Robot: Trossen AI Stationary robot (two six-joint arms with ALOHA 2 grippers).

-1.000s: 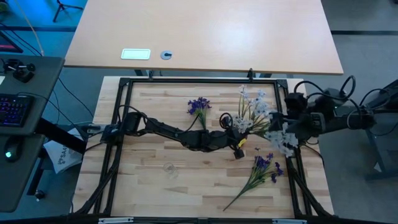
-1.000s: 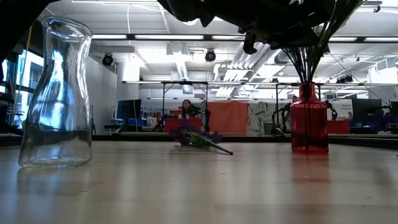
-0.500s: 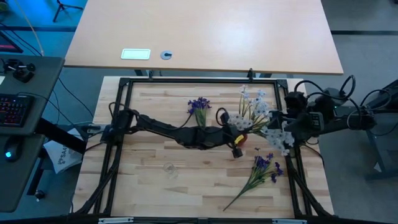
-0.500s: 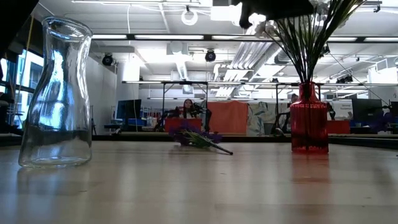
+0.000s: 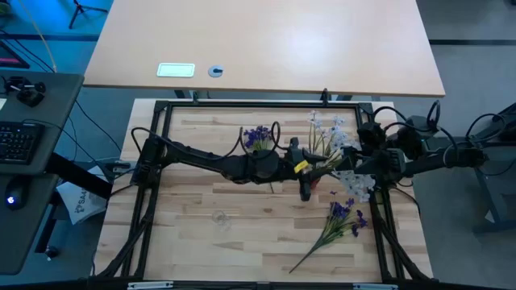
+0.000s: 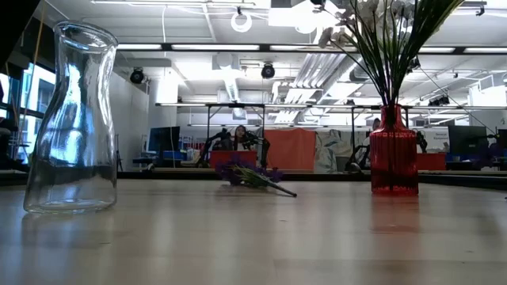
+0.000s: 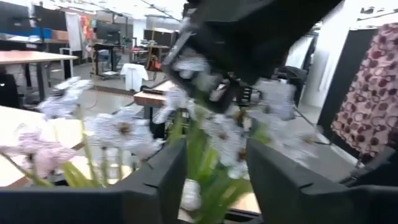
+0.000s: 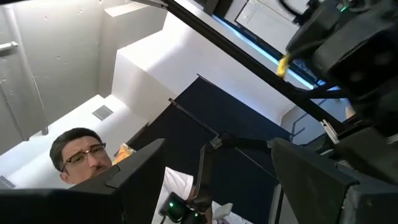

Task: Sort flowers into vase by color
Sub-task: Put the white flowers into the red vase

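With the left pincer (image 5: pixel 307 171) open right beside the pale flowers (image 6: pixel 372 32) standing in the red vase (image 6: pixel 393 152), and the right pincer (image 5: pixel 360 163) also open just beyond, either arm could snag stems and tip it.

Table (image 5: pixel 242 234): pale wood planks, matt, visible grain. Clear vase (image 6: pixel 73 119): colourless glass, smooth, glossy. Red vase (image 6: pixel 394 154): translucent, ribbed, shiny. Arms (image 5: pixel 210 163): dark, matt casing. Frame (image 5: pixel 242 104) around the table: black, looks metal.
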